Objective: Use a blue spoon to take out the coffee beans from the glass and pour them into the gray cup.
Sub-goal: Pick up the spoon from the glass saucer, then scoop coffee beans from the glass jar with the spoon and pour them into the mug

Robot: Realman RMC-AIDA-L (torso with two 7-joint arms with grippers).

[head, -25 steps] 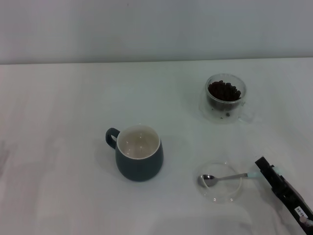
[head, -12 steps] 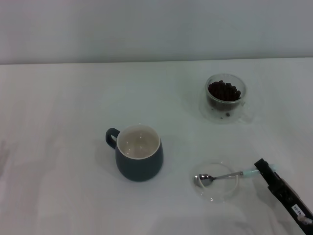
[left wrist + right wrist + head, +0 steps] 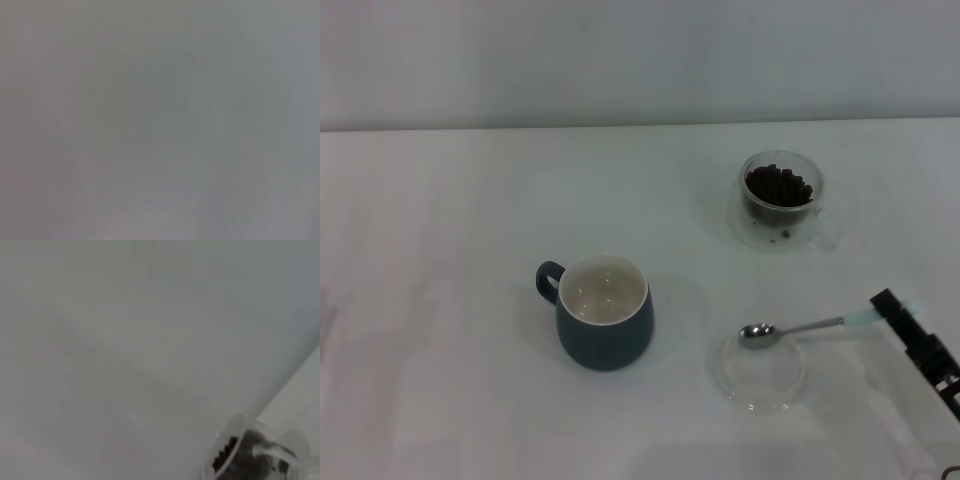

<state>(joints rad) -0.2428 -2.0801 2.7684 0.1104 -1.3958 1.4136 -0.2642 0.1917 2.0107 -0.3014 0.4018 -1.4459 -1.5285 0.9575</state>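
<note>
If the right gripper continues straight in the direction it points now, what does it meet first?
Holding the blue spoon by its handle, the right gripper points toward the far-left. Probably the glass of coffee beans comes first, though depth is unclear.

gray cup (image 3: 605, 312) centre-left | glass (image 3: 781, 199) behind-right | blue spoon (image 3: 805, 327) over dish (image 3: 756, 372)

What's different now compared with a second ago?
The right claw, gripping the pale handle of the blue spoon, has lifted it out of the flat glass dish. The gray cup, glass and beans have not moved.
</note>
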